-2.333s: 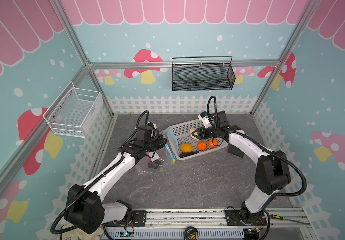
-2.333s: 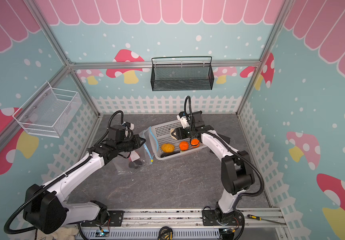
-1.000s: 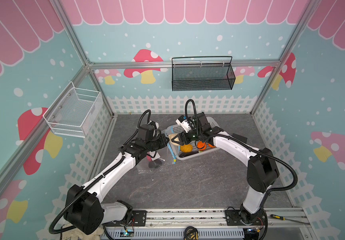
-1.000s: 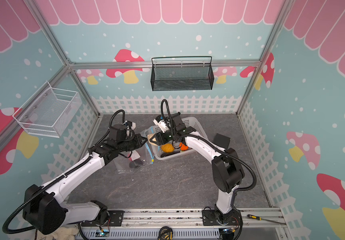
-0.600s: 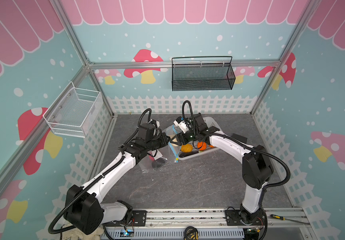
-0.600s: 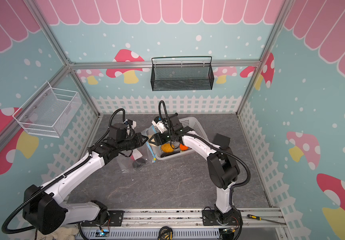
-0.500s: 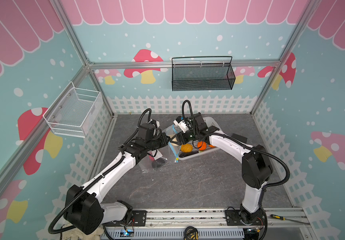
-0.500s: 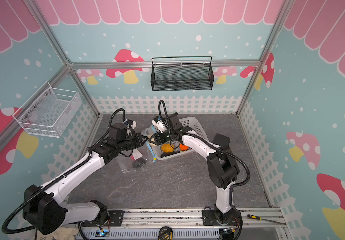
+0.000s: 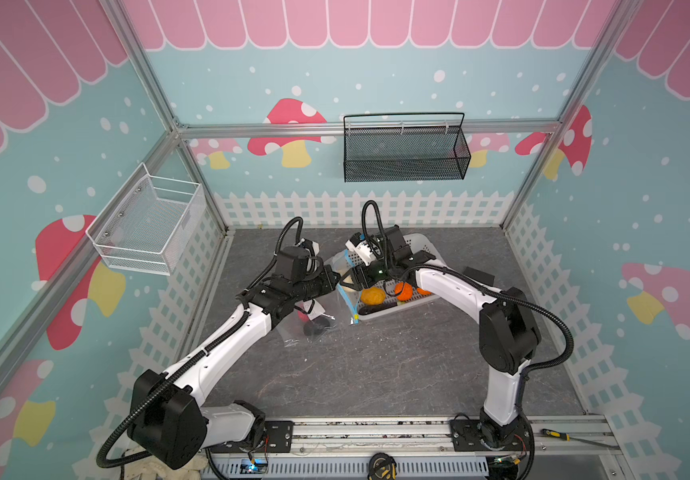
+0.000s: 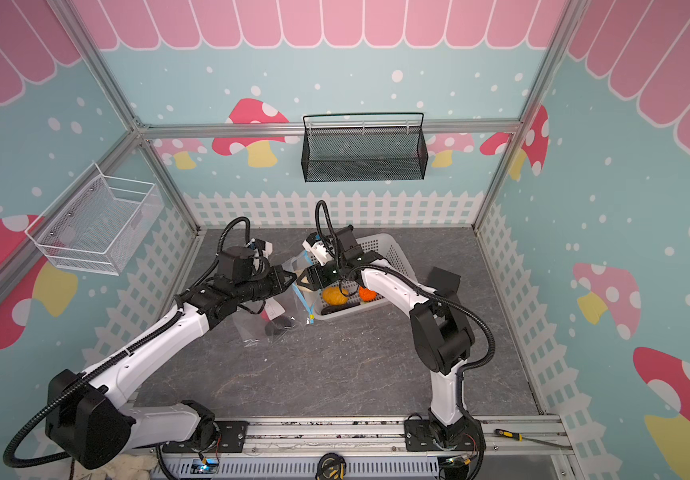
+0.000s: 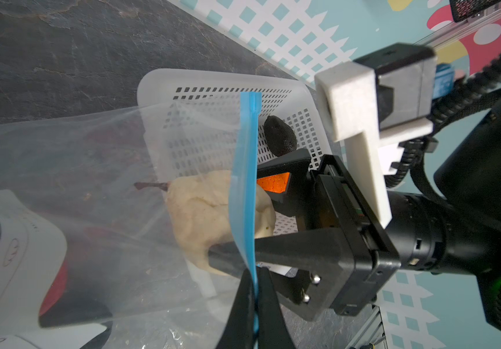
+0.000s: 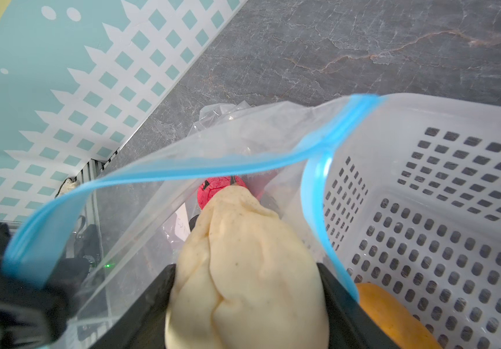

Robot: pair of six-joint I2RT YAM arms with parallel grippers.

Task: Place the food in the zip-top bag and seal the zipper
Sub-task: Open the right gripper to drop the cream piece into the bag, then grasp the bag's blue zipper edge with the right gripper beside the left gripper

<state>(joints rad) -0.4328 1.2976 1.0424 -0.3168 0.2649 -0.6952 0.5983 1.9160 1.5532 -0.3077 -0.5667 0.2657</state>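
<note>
The left claw [image 11: 253, 302] is closed tight on the thin light-blue zipper strip [image 11: 244, 181]. It pinches one lip and holds it lifted, so the mouth of the clear crinkly zip-top bag [image 9: 314, 318] gapes toward the white perforated plastic basket [image 9: 420, 240]. The zipper's other lip sags against the basket's near wall.

The right claw [image 12: 249, 302] grips the cream pear-shaped toy food [image 12: 243, 266] between both fingers. The piece's stem end is past the blue strip and its wide end is at the mouth. The sagging lip runs close beside the piece, while the lifted lip arches clear of it and leaves a gap.

Deeper in the bag lie a pink-red round toy food [image 12: 216, 189] and a black lump [image 9: 314, 328]. In the basket sit a yellow-orange piece [image 9: 372, 296], a bright orange piece [image 9: 403, 291] and a second black lump [image 11: 279, 140]. The grey marbled desk [image 9: 376, 374] lies open in front of bag and basket.
</note>
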